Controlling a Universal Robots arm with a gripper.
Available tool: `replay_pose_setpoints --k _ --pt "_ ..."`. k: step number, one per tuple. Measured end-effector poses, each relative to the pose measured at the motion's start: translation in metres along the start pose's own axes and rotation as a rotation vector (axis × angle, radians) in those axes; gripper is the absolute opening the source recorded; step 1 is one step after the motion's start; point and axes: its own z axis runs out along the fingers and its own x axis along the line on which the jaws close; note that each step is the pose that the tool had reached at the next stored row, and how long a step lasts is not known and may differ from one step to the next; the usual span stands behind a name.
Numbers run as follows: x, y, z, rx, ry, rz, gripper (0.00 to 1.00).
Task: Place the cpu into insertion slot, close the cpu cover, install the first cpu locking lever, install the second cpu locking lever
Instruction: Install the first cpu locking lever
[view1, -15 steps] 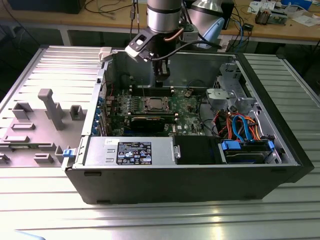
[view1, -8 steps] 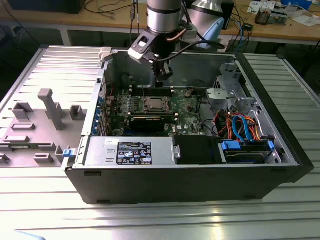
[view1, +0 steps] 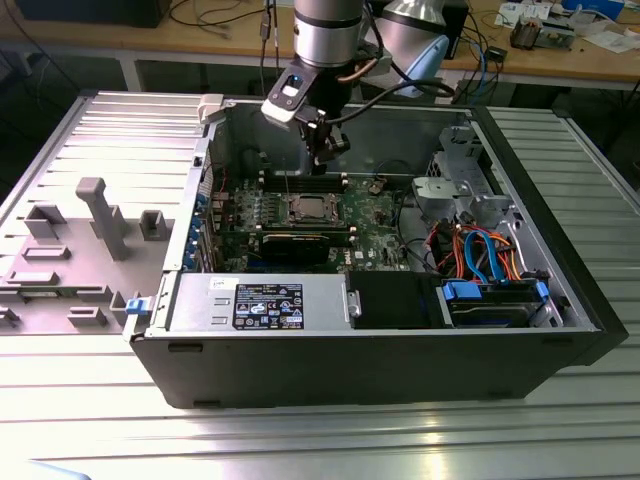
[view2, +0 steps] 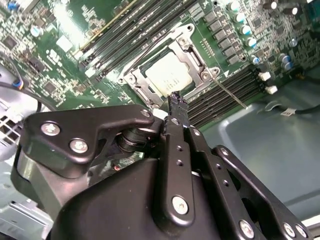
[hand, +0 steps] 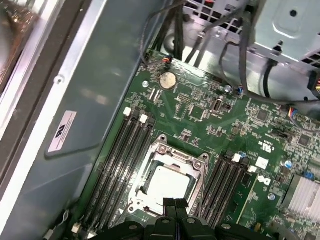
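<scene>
The cpu (hand: 168, 182) (view2: 167, 72) is a silver-grey square lying flat in the insertion slot (hand: 146, 176) on the green motherboard, also seen in the exterior view (view1: 308, 208). The silver cpu cover (hand: 175, 149) (view2: 192, 50) lies down around it, framing the chip. A thin metal locking lever (view2: 230, 95) sticks out from one corner of the socket over the memory slots. My gripper (hand: 175, 202) (view2: 176, 100) (view1: 325, 155) hovers above the socket's edge, its black fingers pressed together with nothing between them.
Long black memory slots (hand: 125, 155) flank the socket on both sides. The grey case wall (hand: 95, 100) runs close by. Cables (view1: 480, 250) and a drive cage (view1: 460, 190) fill the exterior view's right. A black expansion card (view1: 300, 245) and the power supply (view1: 260, 300) sit in front.
</scene>
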Motion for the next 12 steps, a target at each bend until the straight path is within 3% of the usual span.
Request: replay_pose_setpoints --k 12 --pt "0.0001 0.0001 0.0001 -0.0001 0.0018 -0.220 0.11"
